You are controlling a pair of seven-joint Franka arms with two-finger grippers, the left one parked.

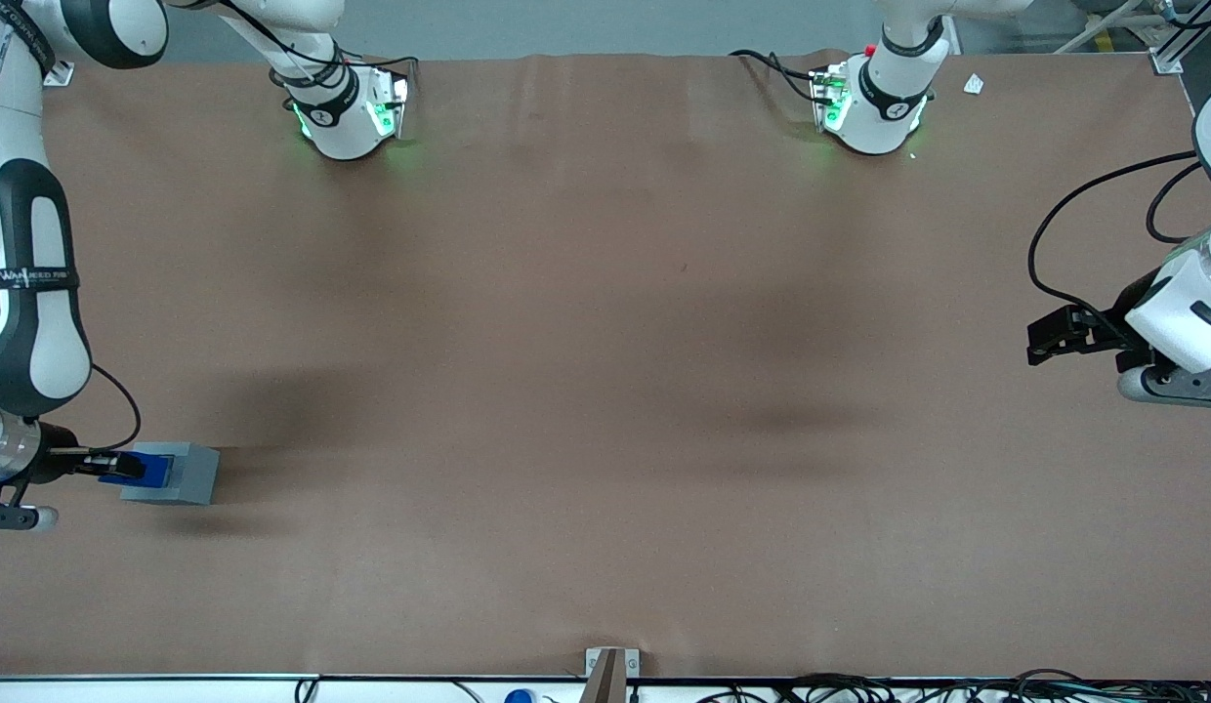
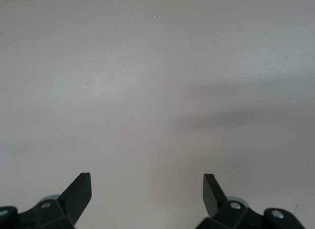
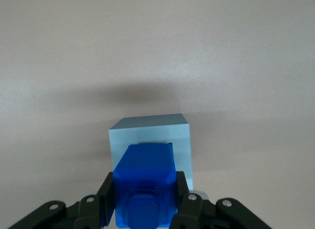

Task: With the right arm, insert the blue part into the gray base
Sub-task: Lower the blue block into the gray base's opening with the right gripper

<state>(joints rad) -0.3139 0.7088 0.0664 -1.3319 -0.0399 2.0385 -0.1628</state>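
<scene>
The gray base (image 1: 181, 473) sits on the brown table near the working arm's end, fairly near the front camera. The blue part (image 1: 142, 470) is held by my right gripper (image 1: 125, 466), whose fingers are shut on its two sides. In the right wrist view the blue part (image 3: 146, 182) sits between the black fingers (image 3: 109, 189), with its forward end over the recess in the top of the gray base (image 3: 150, 133). I cannot tell how deep the part sits in the recess.
The brown table (image 1: 605, 391) spreads wide toward the parked arm's end. The two arm bases (image 1: 352, 107) stand at the table edge farthest from the front camera. A black cable (image 1: 127, 400) loops from the right arm's wrist just above the gray base.
</scene>
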